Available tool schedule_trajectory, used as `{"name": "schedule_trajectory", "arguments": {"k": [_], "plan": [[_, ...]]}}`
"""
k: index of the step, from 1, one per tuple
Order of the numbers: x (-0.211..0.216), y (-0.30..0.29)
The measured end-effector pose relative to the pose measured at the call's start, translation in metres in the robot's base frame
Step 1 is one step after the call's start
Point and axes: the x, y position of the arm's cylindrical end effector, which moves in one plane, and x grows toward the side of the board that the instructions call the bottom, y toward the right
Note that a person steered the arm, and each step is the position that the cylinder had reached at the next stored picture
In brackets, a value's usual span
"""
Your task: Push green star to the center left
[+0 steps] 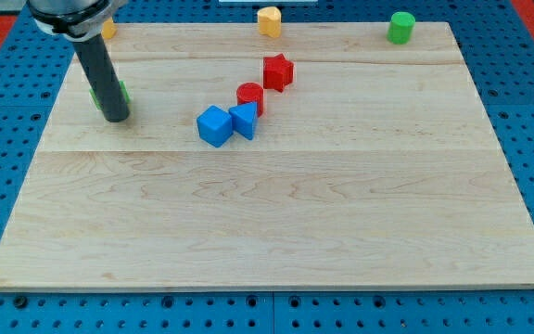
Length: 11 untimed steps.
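The green star (121, 93) lies near the board's left edge in the upper half, almost fully hidden behind my rod; only thin green slivers show on either side. My tip (116, 118) rests on the board right at the star, on its near side toward the view's bottom.
A blue cube (214, 126) and a blue triangular block (244, 120) touch near the middle top. A red cylinder (250, 96) and a red star (278, 71) sit just above them. A yellow block (269, 20) and a green cylinder (400, 27) stand at the top edge. An orange block (108, 30) peeks out at top left.
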Motion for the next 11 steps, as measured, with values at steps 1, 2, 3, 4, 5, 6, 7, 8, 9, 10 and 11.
{"name": "schedule_trajectory", "arguments": {"k": [1, 2, 3, 4, 5, 6, 7, 8, 9, 10, 11], "plan": [[-0.015, 0.044], [-0.044, 0.06], [-0.056, 0.031], [-0.057, -0.014], [-0.057, -0.041], [-0.058, -0.017], [-0.06, 0.0], [-0.053, -0.026], [-0.044, -0.058], [-0.044, -0.059], [-0.053, -0.012]]}}
